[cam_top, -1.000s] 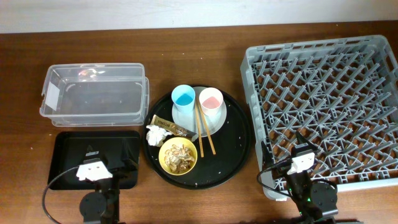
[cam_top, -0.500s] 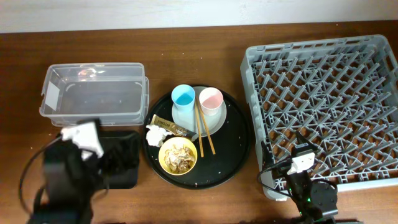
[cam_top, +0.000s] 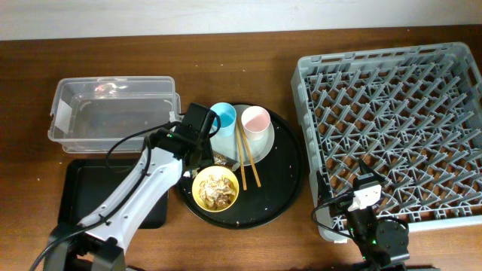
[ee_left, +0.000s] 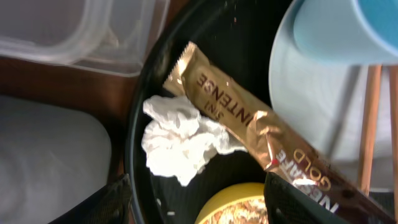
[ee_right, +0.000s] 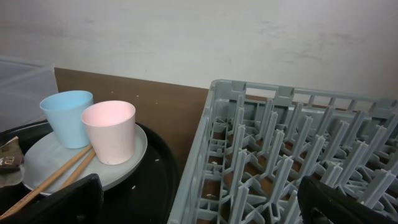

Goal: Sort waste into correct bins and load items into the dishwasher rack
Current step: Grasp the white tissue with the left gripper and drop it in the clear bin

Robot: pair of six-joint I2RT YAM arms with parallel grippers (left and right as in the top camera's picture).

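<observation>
Tissue (ee_left: 180, 140), wrapper (ee_left: 249, 121) on round black tray (ee_left: 205, 25)

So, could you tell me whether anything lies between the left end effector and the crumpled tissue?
Nothing visible does. The left end effector is open above the crumpled tissue, which lies bare on the round black tray. The gold wrapper runs along the tissue's right edge and might get caught too.
</observation>
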